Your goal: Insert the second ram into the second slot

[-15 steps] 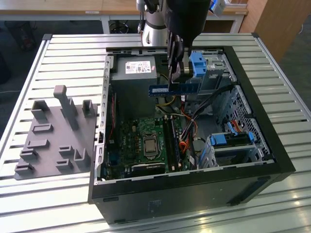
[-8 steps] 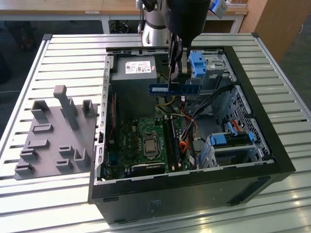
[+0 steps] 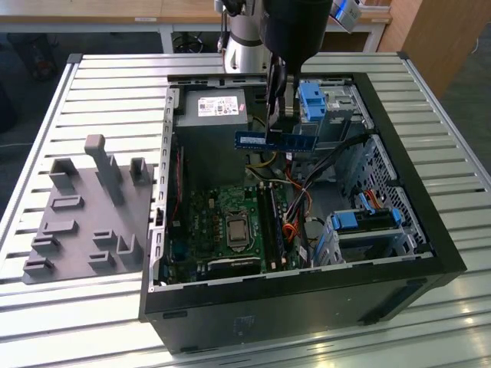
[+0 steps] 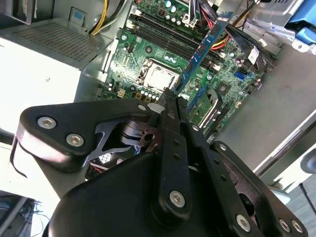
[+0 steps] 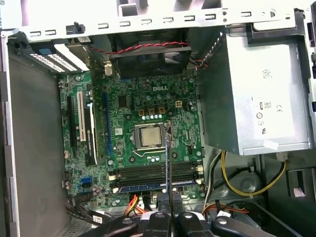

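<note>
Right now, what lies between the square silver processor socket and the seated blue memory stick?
Long black memory slots lie there, parallel to that stick, in the first wrist view.

Motherboard (image 5: 123,108): deep green, speckled with silver solder dots and small dark chips. At its middle, processor (image 5: 149,137), plain silver lid. Second ram (image 3: 275,140), above the motherboard: blue board with a row of dark chips on its face. Gripper (image 3: 277,130): glossy black. Power supply (image 3: 211,115), beside the motherboard: dull grey with a white label. Drive bracket (image 3: 311,100): light blue. Twisted fan wire (image 5: 148,46), at the motherboard's edge: red and black. Cables (image 5: 223,170), off its corner: yellow. Case (image 3: 307,299), around the motherboard: black. Table (image 3: 100,84): silver, ribbed in parallel slats.
</note>
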`<control>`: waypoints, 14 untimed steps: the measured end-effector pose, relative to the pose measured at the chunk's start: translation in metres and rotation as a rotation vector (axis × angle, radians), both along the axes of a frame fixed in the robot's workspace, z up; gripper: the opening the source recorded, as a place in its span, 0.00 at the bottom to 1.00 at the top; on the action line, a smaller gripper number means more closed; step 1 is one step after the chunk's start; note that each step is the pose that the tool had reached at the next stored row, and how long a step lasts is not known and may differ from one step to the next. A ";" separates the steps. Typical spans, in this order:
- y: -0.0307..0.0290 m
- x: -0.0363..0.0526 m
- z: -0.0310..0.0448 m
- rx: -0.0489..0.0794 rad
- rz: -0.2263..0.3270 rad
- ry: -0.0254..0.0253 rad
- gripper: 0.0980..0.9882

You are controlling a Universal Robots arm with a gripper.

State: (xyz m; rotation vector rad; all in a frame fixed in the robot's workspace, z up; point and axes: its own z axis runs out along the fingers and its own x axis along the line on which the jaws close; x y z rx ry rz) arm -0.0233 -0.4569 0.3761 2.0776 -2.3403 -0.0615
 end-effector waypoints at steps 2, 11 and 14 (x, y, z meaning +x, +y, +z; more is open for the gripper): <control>0.0000 0.0000 0.0000 0.000 -0.014 0.0000 0.04; 0.0000 0.0000 -0.0004 0.000 -0.121 0.0000 0.04; 0.0000 0.0000 -0.0006 0.000 -0.161 0.0000 0.04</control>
